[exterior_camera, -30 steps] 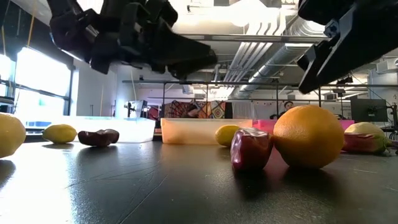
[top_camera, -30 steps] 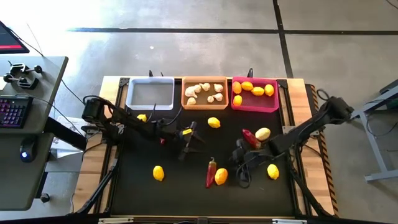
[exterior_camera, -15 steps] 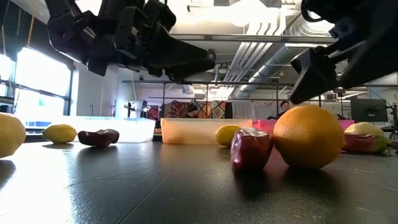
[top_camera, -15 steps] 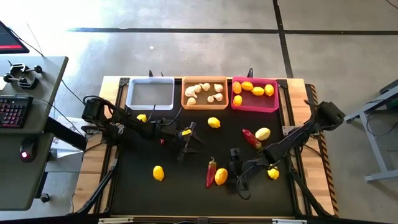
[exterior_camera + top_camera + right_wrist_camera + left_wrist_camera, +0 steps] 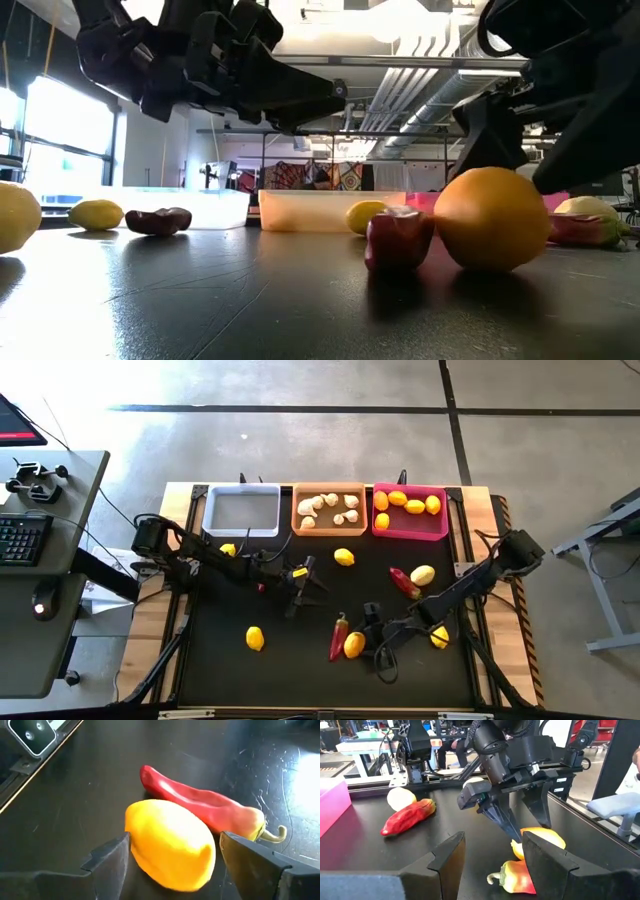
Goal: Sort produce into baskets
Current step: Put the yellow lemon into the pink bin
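My right pincer (image 5: 362, 643) spread wide, dark fingers either side of smooth orange oval fruit (image 5: 170, 842), not pinching; glossy tapered red chili pepper (image 5: 200, 805) touching fruit's far side; bare black matte mat (image 5: 290, 660) open beyond chili; left pincer (image 5: 305, 588) hovers mid-mat, well apart from fruit, fingers parted, empty.
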